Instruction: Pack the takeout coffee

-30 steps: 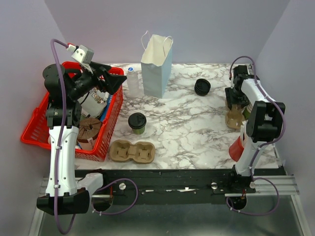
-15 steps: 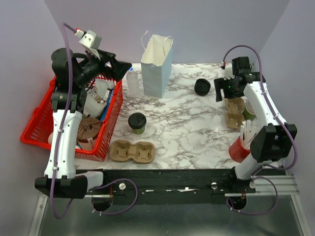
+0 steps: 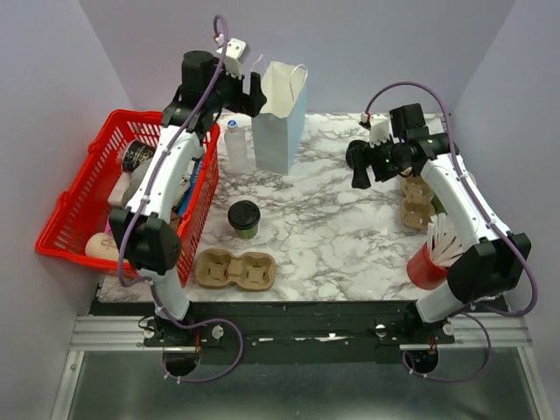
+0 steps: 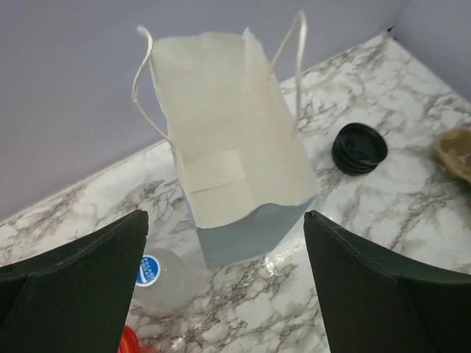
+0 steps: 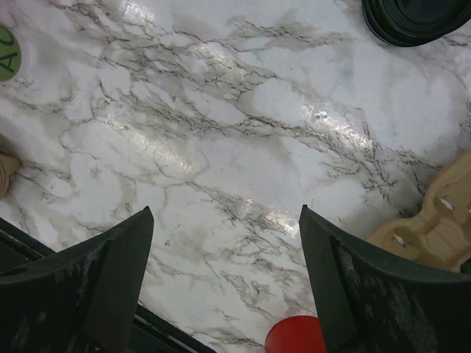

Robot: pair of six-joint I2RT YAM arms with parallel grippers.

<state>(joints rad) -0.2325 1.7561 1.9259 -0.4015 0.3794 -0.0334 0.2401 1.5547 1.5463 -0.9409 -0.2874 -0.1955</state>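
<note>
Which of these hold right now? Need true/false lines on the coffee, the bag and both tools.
1. The takeout coffee stands upright on the table with its black lid on. True.
2. The paper bag has the coffee inside. False: the left wrist view shows the bag empty, and the cup stands on the table in front of it.
3. The left tool is open and empty to the left of the bag. True.
4. The right tool grips the stack of black lids. False: it is open over bare marble, with the lids off to one side.
5. The cardboard carrier holds a cup. False: both its wells are empty.
</note>
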